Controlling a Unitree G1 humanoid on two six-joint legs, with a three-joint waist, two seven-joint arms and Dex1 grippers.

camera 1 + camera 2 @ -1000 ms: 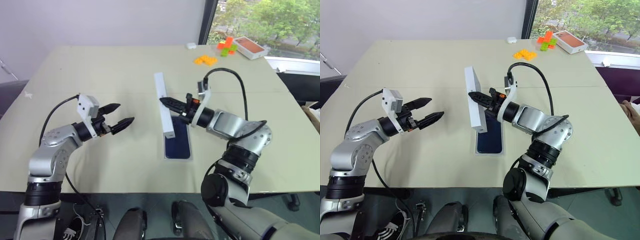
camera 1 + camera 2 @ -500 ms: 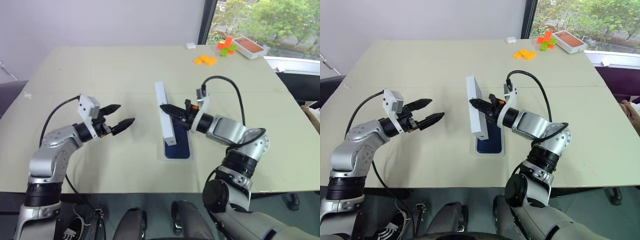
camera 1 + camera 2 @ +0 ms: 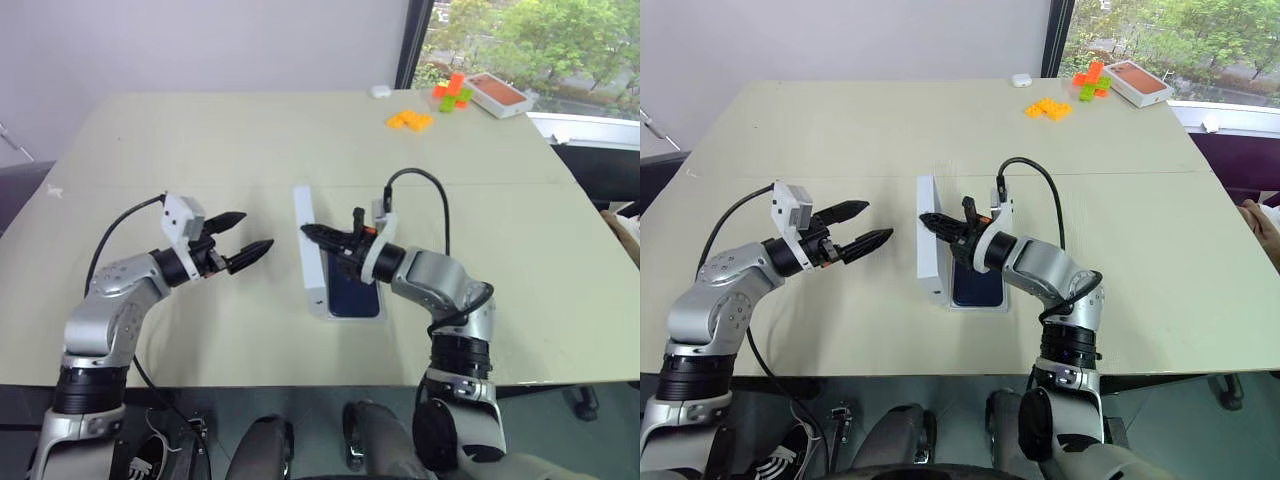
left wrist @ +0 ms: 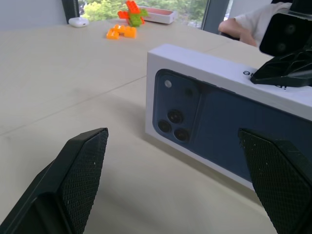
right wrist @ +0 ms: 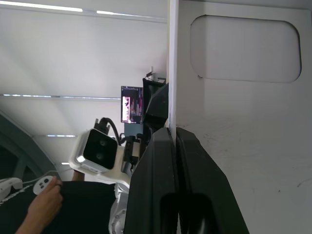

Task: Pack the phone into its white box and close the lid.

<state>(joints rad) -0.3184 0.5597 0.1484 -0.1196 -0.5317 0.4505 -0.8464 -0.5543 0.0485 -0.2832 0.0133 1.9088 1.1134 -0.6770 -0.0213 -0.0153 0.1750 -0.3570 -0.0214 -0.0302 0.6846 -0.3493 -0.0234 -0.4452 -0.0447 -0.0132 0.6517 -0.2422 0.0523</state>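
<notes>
Lid [image 3: 310, 250] is held in the air above the surface, long edge down, upright, just left of the white box [image 3: 352, 300]. Its printed blue phone picture faces the left gripper [image 3: 250, 240], plainly seen in the left wrist view; its plain white inside faces the right arm. Right gripper [image 3: 312, 232] has its fingers pinched together on the lid's top edge, the thin wall caught between them as the right wrist view shows. Left gripper hovers above the surface to the left of the lid, apart from it, fingers spread wide and holding nothing, pointing toward the lid. Phone [image 3: 356, 290] lies flat inside the white box, dark face up, partly hidden behind the right gripper and wrist; the box sits flat near the front middle of the surface, its left side touching or just beside the lid's raised lower edge, cannot tell which. At the far right corner: orange blocks [image 3: 410, 120], a red and green block cluster [image 3: 453, 93], a box with an orange-red top [image 3: 497, 93].
</notes>
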